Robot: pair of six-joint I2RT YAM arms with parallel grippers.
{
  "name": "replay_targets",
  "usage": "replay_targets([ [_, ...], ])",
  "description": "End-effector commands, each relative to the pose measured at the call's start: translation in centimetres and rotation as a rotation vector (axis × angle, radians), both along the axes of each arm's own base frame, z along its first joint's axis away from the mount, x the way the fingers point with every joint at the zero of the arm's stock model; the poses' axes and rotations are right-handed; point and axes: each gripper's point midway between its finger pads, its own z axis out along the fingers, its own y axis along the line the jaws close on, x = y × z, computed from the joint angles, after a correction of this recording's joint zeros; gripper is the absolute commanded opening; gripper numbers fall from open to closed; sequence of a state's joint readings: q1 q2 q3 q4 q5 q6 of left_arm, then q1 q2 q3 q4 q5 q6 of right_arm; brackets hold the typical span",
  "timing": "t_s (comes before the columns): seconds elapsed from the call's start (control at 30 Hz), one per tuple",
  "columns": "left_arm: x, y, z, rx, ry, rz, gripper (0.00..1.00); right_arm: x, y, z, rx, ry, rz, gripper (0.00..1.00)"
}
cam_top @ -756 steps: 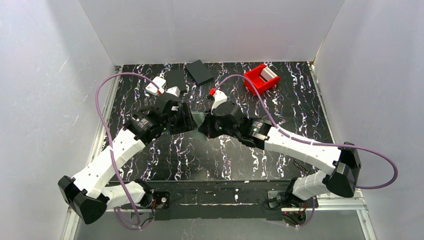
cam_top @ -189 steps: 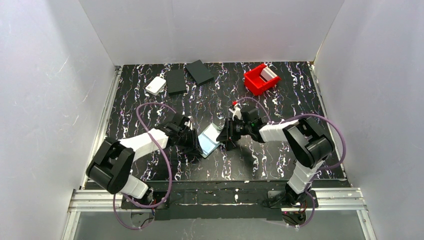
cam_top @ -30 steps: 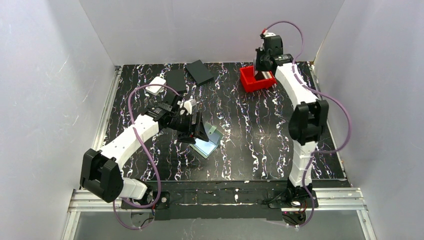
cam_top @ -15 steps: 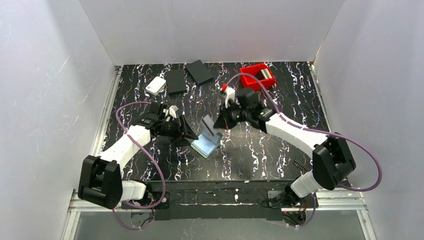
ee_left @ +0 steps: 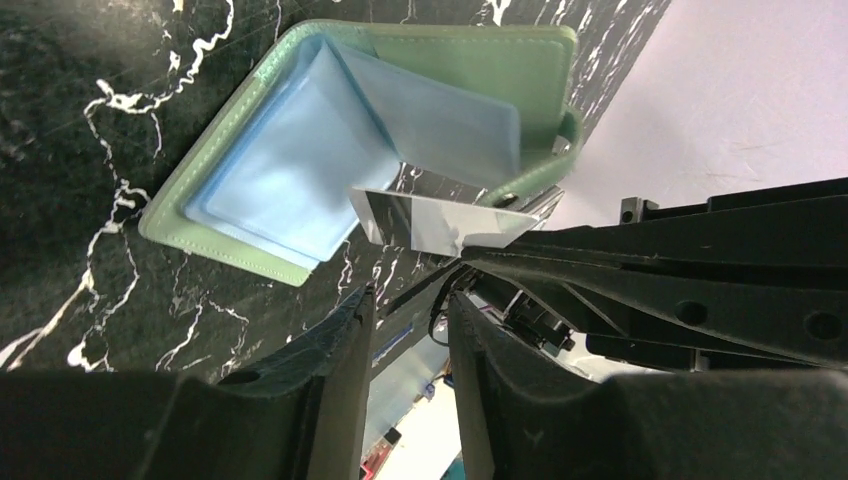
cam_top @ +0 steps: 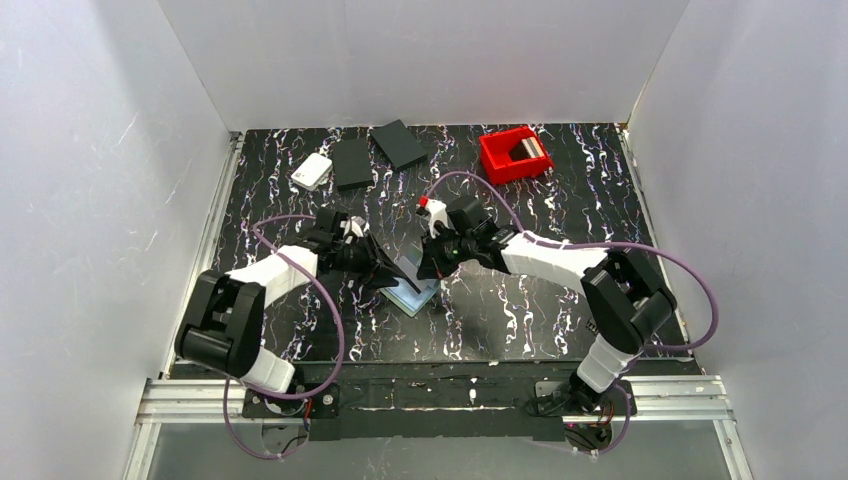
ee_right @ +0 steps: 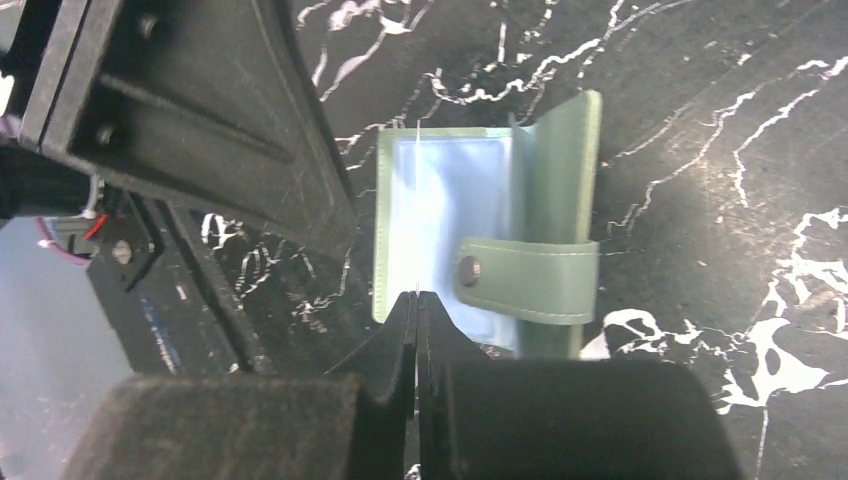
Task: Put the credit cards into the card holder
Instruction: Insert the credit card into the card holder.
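The card holder [ee_left: 300, 170] lies open on the table, sage green with pale blue clear pockets; it also shows in the top view [cam_top: 412, 293] and the right wrist view [ee_right: 445, 215], its snap strap [ee_right: 530, 280] folded over the right side. My right gripper [ee_right: 415, 297] is shut on a thin silvery credit card [ee_left: 430, 222], held edge-down just above the open pockets. My left gripper [ee_left: 410, 305] is open and empty, low beside the holder's left edge, close to the right gripper [cam_top: 430, 266].
A red bin [cam_top: 515, 155] with more cards stands at the back right. Two black flat rectangles [cam_top: 352, 163] [cam_top: 400, 143] and a white rounded box [cam_top: 313, 171] lie at the back left. White walls enclose the table.
My right arm came from the red bin to the holder with a card and lowered it over the pockets. My left gripper moved in closer to the holder's left side.
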State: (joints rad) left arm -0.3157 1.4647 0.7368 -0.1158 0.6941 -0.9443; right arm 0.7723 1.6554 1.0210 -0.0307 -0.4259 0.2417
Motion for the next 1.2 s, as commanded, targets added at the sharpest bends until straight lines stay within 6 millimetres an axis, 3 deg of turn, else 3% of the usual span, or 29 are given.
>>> replay_targets([
  [0.0,1.1,-1.2,0.1,-0.006,-0.033,-0.018,0.29,2.9,-0.3,0.6,-0.022,-0.077,-0.046,0.01],
  [0.5,0.6,-0.4,-5.1,0.087,0.04,-0.042,0.23,3.3,-2.0,-1.2,-0.019,0.005,-0.073,0.01],
  [0.87,-0.8,0.7,-7.0,0.152,0.078,-0.051,0.2,3.4,-2.7,-2.9,-0.048,0.007,-0.07,0.01],
  [1.17,-1.3,1.0,-7.8,0.169,0.095,-0.059,0.18,3.1,-1.9,-3.5,-0.01,0.071,-0.065,0.01],
])
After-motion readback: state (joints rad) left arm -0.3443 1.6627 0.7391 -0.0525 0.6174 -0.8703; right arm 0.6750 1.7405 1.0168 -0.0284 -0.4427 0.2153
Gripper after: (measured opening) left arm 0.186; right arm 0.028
